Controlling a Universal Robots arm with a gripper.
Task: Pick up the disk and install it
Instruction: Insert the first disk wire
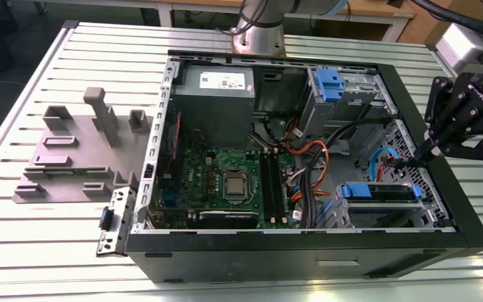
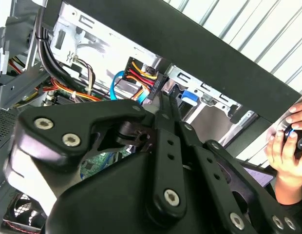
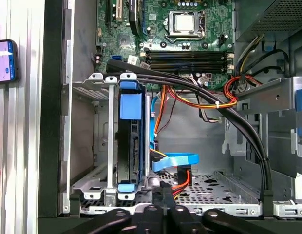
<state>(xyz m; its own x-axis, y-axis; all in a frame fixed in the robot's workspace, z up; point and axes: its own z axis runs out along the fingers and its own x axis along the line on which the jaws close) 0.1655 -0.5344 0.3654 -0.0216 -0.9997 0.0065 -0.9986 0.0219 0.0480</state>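
The disk [image 3: 129, 146] shows only its edge inside the cage [image 3: 109, 141], label hidden; the tool [image 3: 164, 186] is cropped.

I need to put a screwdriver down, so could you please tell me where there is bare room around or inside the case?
Bare slatted table lies around the grey stand and along the case's outer wall. Inside, a grey floor patch opens between the disk and the other drive bay. Cables and the tool crowd its edges.
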